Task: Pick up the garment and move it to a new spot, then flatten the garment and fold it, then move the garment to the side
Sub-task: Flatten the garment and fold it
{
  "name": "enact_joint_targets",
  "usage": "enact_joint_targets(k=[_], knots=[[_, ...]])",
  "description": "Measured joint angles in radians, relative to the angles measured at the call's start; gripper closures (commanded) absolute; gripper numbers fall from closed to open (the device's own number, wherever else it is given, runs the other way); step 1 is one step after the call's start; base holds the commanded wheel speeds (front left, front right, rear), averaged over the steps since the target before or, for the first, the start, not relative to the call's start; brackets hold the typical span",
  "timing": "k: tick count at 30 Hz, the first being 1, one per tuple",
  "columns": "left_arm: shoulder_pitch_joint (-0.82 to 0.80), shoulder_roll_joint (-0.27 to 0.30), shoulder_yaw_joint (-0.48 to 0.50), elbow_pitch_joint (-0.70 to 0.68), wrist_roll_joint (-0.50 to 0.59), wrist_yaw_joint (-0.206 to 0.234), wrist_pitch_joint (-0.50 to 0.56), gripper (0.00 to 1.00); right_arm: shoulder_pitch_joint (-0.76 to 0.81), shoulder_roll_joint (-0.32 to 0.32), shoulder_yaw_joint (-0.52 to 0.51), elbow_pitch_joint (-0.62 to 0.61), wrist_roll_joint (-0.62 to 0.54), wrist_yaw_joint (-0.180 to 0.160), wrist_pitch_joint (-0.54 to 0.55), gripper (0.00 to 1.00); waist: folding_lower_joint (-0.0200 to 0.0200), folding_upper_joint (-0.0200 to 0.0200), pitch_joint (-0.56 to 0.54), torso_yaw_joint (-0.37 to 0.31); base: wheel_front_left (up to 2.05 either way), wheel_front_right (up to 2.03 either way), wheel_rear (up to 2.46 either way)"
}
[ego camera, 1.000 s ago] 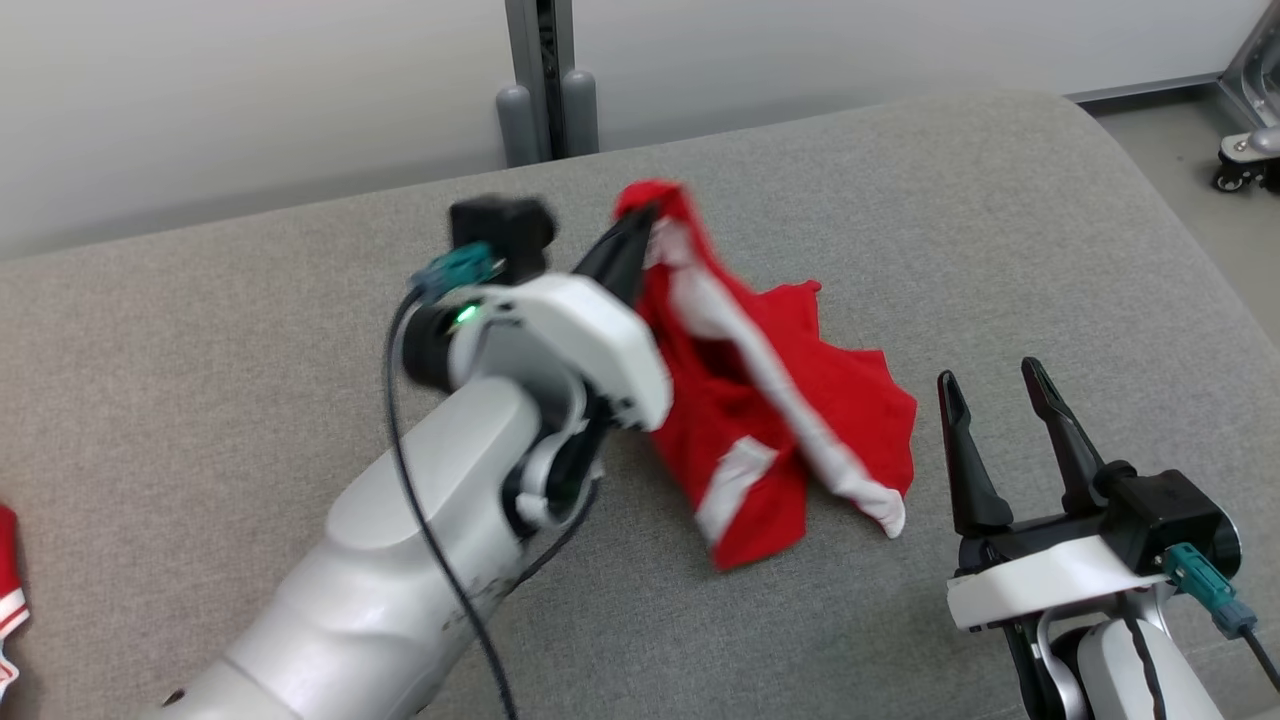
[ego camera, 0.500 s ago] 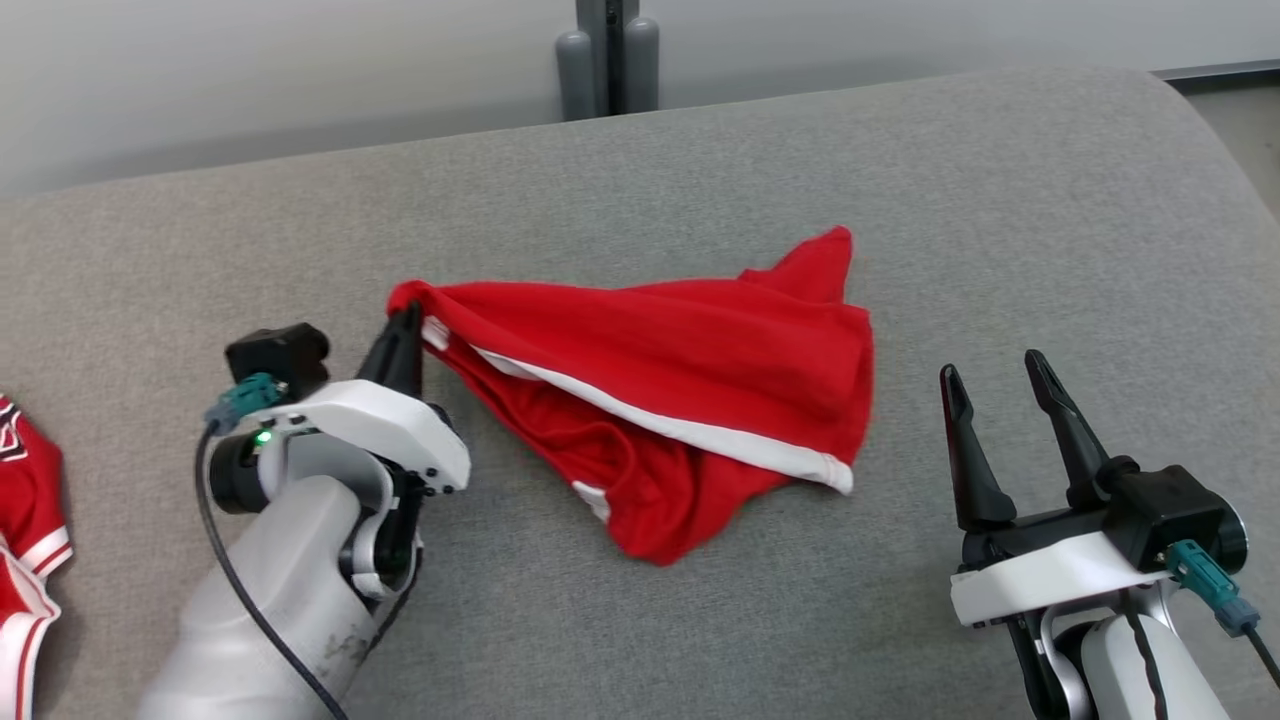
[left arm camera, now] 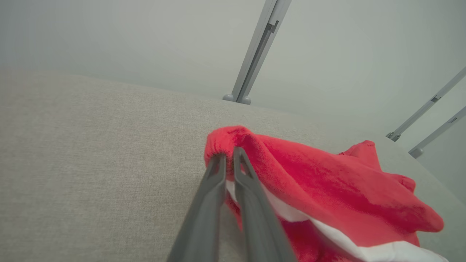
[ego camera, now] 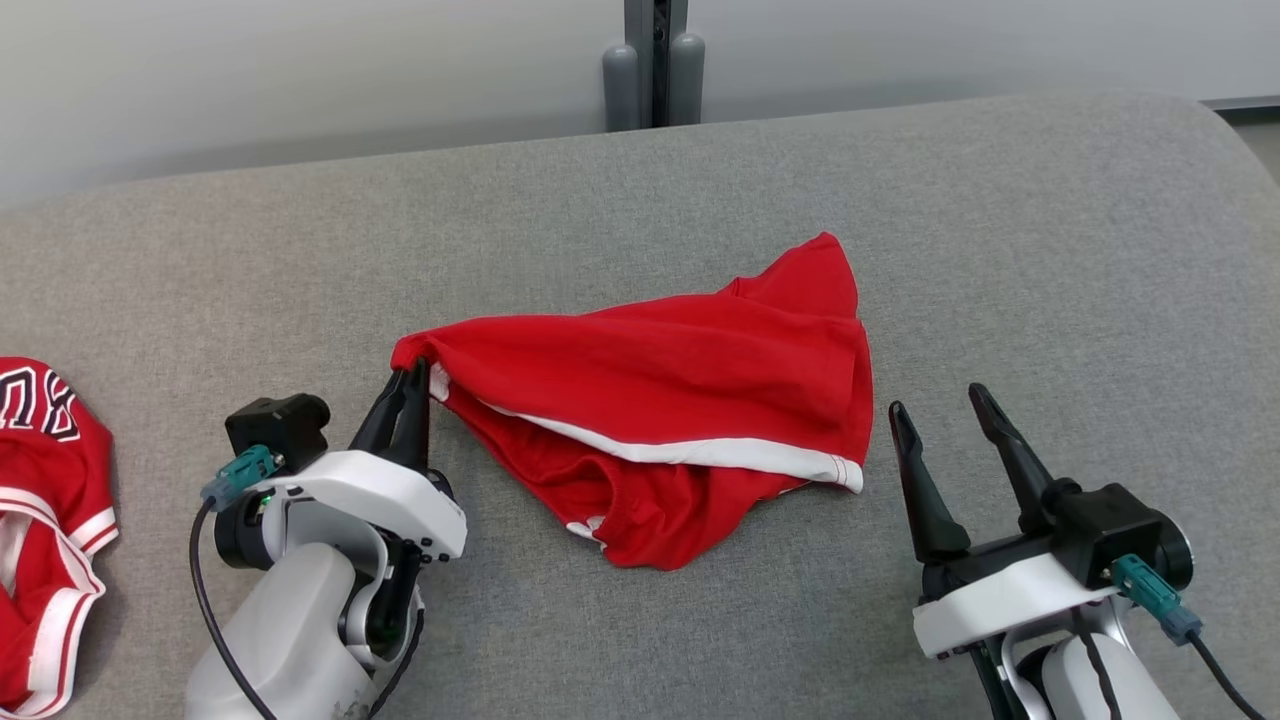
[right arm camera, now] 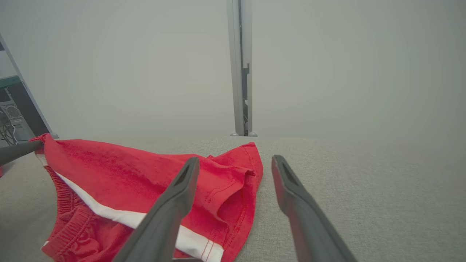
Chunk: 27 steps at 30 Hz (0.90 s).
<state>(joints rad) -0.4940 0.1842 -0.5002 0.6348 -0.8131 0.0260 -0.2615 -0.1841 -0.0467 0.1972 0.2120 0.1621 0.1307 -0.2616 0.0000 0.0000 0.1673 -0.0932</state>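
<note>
- garment (ego camera: 680,400): red shorts with a white stripe (ego camera: 700,452), crumpled mid grey cushion (ego camera: 1000,250), between the two grippers. Not flat, layers doubled over.
- left gripper (ego camera: 408,385): jaws narrow, only a slit between them, pinching the garment's left corner. That corner sits a little proud of the cushion; the rest of the cloth rests on it.
- right gripper (ego camera: 938,400): jaws wide, nothing in them, just beside the garment's right edge, not touching.
- second red garment (ego camera: 50,480): far left, well apart from the shorts.
- handling (judged): thin knit, light, fully limp. Sags and bunches from any single hold. Likely drags on the textured cushion rather than slides. Not fragile, not slippery.
- where to grab: edges and corners, not the middle. Gathered waistband (right arm camera: 67,200) looks thicker, so a firmer pinch there. Striped hem corner (ego camera: 845,478) lies nearest the right gripper.
- two holds far apart, pulled away from each other, should spread it; one hold only bunches it.
- risk: a pinch taking the top layer only, or both layers where one is wanted.
</note>
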Motion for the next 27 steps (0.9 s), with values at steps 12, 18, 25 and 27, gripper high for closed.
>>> enact_joint_targets(k=[12, 18, 25, 27], knots=[[0.08, -0.012, 0.076, -0.041, 0.117, -0.016, 0.0, 0.0, 0.018, 0.0, 0.034, 0.054, 0.015, 0.0, 0.0, 0.0, 0.0, 0.0, -0.037, -0.004, 0.0, 0.0, 0.0], [0.224, -0.036, 0.205, -0.255, 0.253, 0.008, 0.0, 0.0, 0.031, 0.0, 0.046, 0.087, 0.019, 0.0, 0.0, 0.0, 0.0, 0.0, -0.044, 0.012, 0.0, 0.0, 0.0], [0.38, -0.095, 0.29, -0.444, 0.397, -0.009, 0.0, 0.0, 0.031, -0.011, 0.049, 0.14, 0.038, 0.0, 0.0, 0.0, 0.0, 0.0, -0.052, 0.046, 0.0, 0.0, 0.0], [0.407, -0.109, 0.299, -0.474, 0.425, -0.017, 0.0, 0.0, 0.03, -0.011, 0.044, 0.171, 0.049, 0.0, 0.0, 0.0, 0.0, 0.0, -0.053, 0.058, 0.0, 0.0, 0.0]])
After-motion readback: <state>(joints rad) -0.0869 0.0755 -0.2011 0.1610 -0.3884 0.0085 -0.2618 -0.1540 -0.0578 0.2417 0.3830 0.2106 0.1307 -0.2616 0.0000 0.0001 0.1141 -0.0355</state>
